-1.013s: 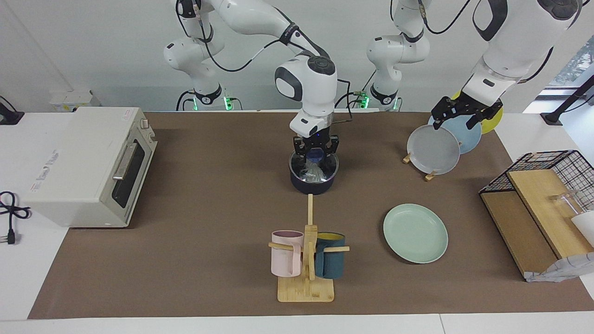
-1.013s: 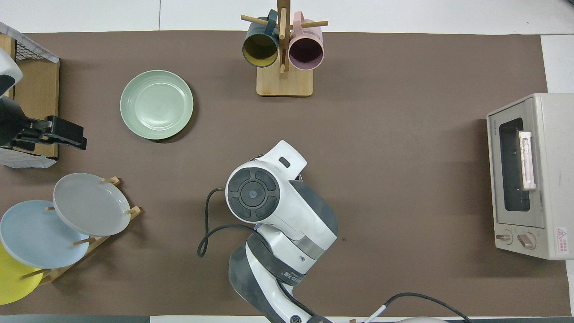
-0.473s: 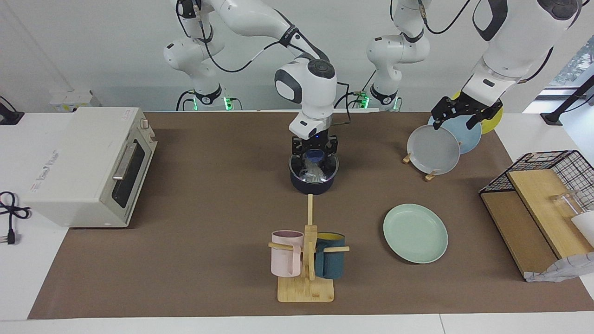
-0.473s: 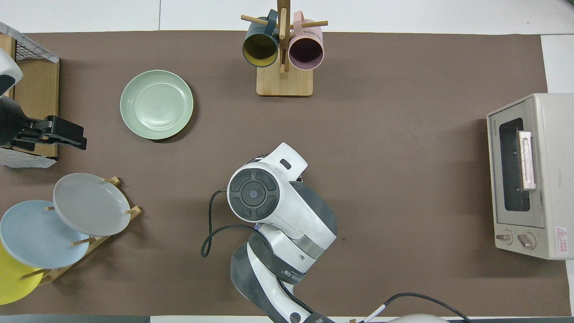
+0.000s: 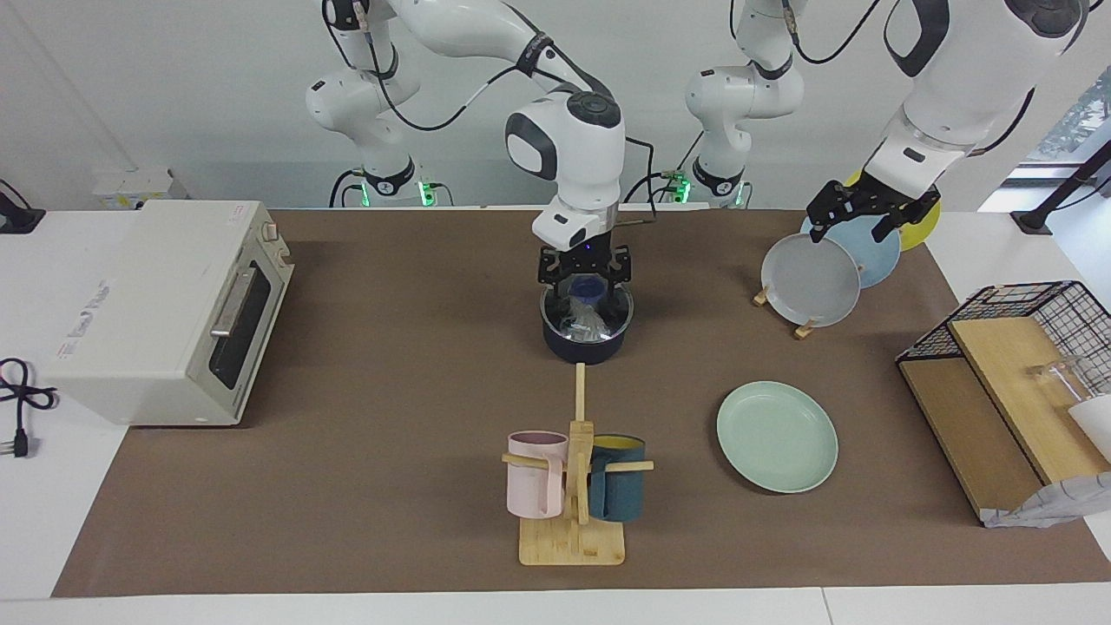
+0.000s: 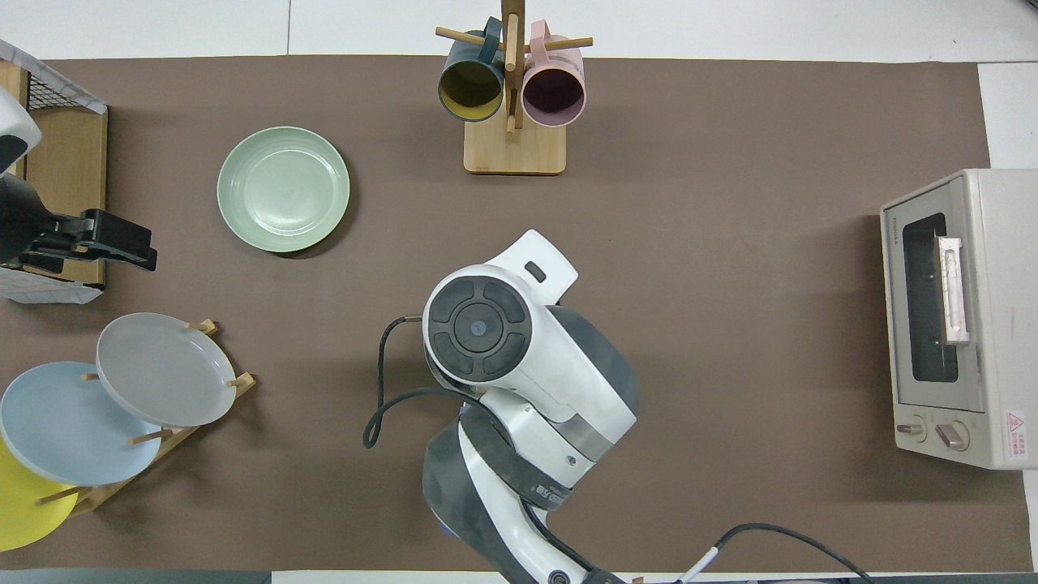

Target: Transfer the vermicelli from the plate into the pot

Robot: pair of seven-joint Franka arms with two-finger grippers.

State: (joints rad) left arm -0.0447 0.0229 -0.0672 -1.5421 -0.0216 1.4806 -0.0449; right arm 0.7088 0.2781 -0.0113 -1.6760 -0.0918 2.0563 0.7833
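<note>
Translucent white vermicelli bundle (image 5: 586, 319) lying inside small dark navy pot (image 5: 587, 345), directly beneath right claw (image 5: 584, 276), spread open and empty just above the rim. Round pale mint-green plate (image 5: 777, 436) bare on brown-covered bench (image 5: 391, 391). Left claw (image 5: 859, 213) waiting over upright plates, fingers spread fully open.

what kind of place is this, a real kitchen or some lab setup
Most likely a robotics lab staged as a kitchen, not a real one. A toaster oven, a mug tree and a rack of upright plates sit on a brown mat, with two robot arms mounted at the table's edge.
</note>
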